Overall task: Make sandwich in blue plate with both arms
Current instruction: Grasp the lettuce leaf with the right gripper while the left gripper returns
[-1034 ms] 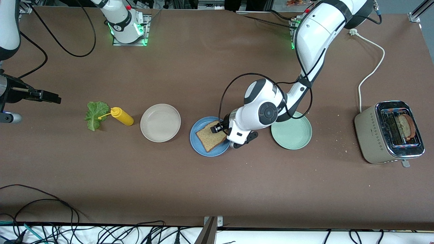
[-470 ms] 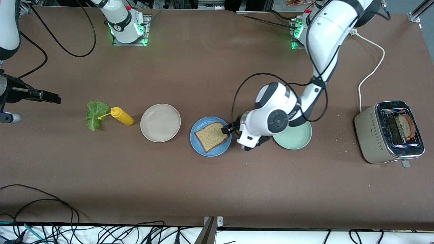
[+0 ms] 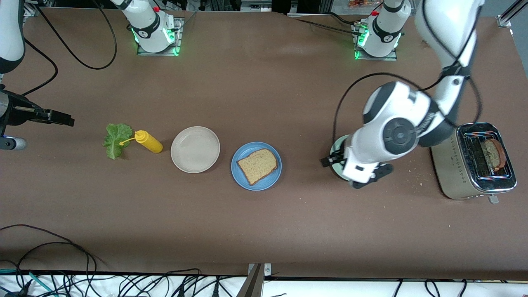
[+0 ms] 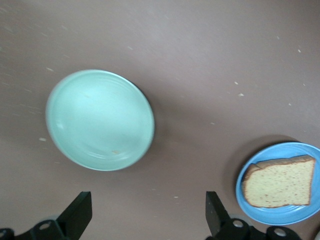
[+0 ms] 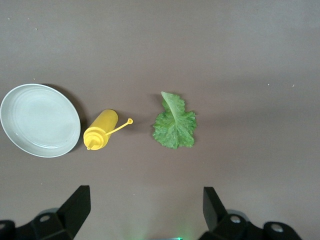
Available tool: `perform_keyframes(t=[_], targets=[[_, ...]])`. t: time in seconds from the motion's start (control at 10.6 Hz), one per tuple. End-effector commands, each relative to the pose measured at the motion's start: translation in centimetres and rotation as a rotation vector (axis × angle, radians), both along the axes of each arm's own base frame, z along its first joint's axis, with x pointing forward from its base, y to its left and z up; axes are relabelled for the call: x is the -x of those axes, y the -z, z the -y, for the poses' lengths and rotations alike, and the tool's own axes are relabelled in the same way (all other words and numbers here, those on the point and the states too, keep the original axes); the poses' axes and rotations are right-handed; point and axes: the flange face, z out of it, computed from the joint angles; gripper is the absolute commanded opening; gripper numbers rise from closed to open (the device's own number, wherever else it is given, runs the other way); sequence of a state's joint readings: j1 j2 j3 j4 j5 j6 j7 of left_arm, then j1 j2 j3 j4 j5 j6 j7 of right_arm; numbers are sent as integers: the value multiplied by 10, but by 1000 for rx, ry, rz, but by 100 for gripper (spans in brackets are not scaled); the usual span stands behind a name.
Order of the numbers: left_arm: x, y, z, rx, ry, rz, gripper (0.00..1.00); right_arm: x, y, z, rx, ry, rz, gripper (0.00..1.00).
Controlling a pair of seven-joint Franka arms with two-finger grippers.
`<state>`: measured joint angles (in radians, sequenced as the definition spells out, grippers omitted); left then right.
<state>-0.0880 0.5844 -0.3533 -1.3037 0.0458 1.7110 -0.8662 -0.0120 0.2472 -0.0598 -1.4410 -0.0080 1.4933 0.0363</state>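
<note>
One slice of brown toasted bread (image 3: 257,166) lies flat in the blue plate (image 3: 272,178) at mid-table; the left wrist view shows the bread (image 4: 280,182) and the blue plate (image 4: 274,216) too. My left gripper (image 3: 330,161) hangs open with nothing in it over the edge of the pale green plate (image 3: 336,146), apart from the blue plate; its fingers (image 4: 148,210) frame bare table. A green lettuce leaf (image 3: 116,140) (image 5: 174,125) lies toward the right arm's end. My right gripper (image 3: 64,119) (image 5: 145,205) waits open and holds nothing, over the table near the lettuce.
A yellow squeeze bottle (image 3: 148,141) (image 5: 100,131) lies between the lettuce and a beige plate (image 3: 195,149) (image 5: 40,120). A toaster (image 3: 449,165) with a bread slice (image 3: 495,153) in its slot stands at the left arm's end. The pale green plate (image 4: 100,120) has nothing on it.
My left gripper opened and let go of the bread slice in the blue plate, then rose and swung toward the left arm's end, over the pale green plate. The right arm stayed still.
</note>
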Motion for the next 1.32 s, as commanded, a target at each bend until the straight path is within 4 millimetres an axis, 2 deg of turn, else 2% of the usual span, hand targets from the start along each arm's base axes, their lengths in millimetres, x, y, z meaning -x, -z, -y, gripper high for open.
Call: perform_keyframes(t=[0.0, 0.09, 0.28, 0.38, 0.47, 0.66, 0.94, 1.03, 1.22], targets=[[1, -58, -88, -38, 83, 28, 100, -4, 3, 2, -9, 5, -4, 100], [1, -75, -118, -73, 112, 45, 100, -10, 18, 2, -3, 5, -23, 100], [5, -99, -163, -134, 219, 60, 100, -23, 62, 4, -2, -1, -38, 100], [4, -105, -184, -125, 262, 65, 100, -24, 83, 3, 0, -7, -17, 100], [4, -104, -196, -112, 278, 60, 100, -15, 107, 5, -1, -6, -15, 100], [4, -105, -208, -102, 275, 61, 100, 1, 144, 23, 6, 18, -10, 100], [3, -106, -232, -43, 269, 70, 100, 37, 228, 58, 25, 66, 9, 100], [4, -109, -232, -45, 266, 76, 100, 51, 251, 68, 29, 60, 29, 100], [8, -121, -229, -56, 271, 95, 100, 76, 299, 66, 41, 57, 112, 100]])
